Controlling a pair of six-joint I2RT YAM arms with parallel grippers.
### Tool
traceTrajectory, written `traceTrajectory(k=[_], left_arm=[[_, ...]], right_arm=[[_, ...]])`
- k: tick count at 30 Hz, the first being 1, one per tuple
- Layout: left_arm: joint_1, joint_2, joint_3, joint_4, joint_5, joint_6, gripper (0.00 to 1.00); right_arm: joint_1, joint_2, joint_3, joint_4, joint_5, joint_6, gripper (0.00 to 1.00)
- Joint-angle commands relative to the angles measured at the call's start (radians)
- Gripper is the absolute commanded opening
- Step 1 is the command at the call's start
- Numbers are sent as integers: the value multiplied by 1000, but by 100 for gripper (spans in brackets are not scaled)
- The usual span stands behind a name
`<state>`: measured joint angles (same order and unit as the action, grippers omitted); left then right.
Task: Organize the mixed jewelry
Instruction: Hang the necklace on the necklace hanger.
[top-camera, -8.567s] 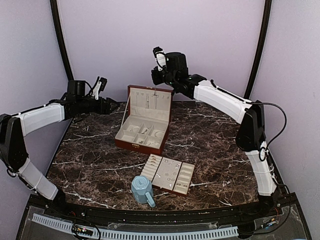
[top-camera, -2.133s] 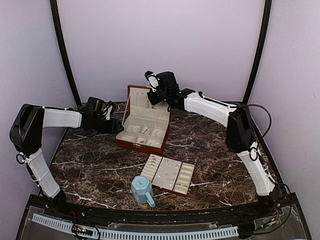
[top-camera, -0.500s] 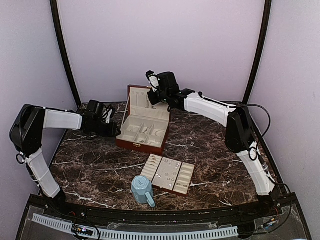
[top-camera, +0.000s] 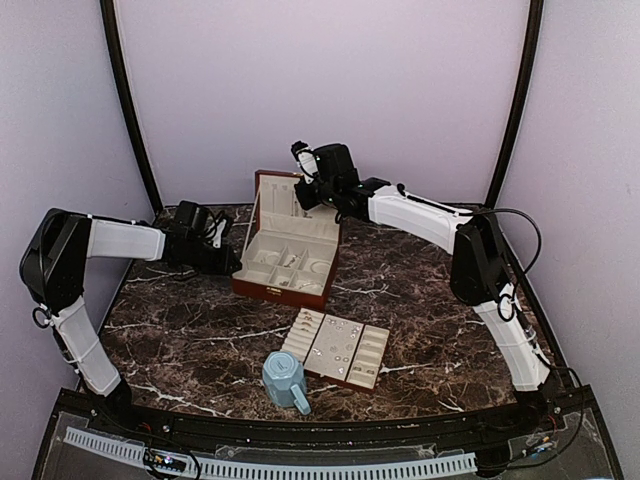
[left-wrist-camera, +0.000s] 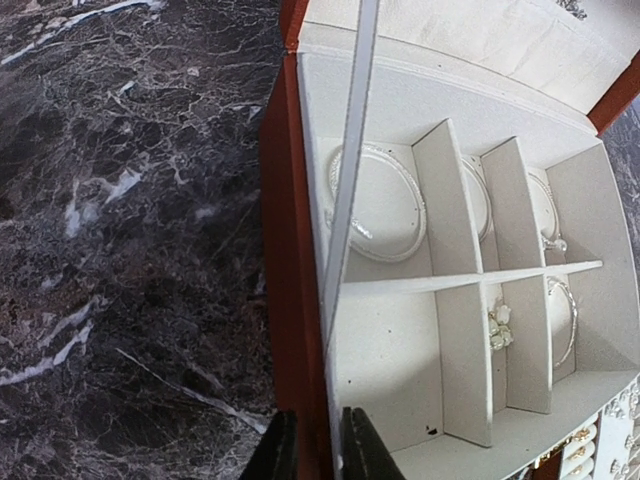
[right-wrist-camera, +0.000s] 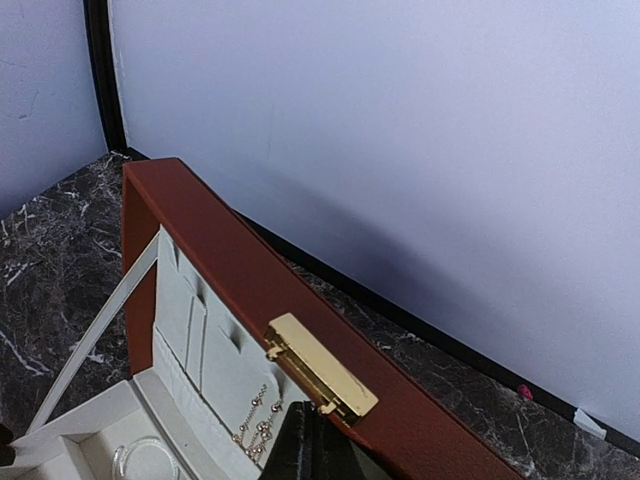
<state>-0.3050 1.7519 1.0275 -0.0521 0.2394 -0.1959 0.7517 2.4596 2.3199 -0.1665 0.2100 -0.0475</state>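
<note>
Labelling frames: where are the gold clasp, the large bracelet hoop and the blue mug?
gold clasp (right-wrist-camera: 321, 373), right wrist view, middle of its plate.
bracelet hoop (left-wrist-camera: 421, 212), left wrist view, its right rim.
blue mug (top-camera: 282, 376), top view, its body.

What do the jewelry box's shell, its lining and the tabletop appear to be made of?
The box shell: smooth reddish-brown, faint sheen, probably leatherette or lacquered wood. The lining: cream, soft matte nap, likely velvet or felt. The tabletop: dark with white veins, marble or a printed imitation.
</note>
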Motion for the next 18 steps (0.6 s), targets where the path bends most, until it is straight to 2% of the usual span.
traceTrajectory(k=[1,6,18], left_arm=[[4,1,-32,-20,-1,0,17],[4,1,-33,-19,0,0,13],[4,0,-34,-20,0,-1,12]], right_arm=[[-11,6,32,72,27,-5,0],[-11,11,43,79,56,4,0],[-11,-2,19,65,160,24,0]])
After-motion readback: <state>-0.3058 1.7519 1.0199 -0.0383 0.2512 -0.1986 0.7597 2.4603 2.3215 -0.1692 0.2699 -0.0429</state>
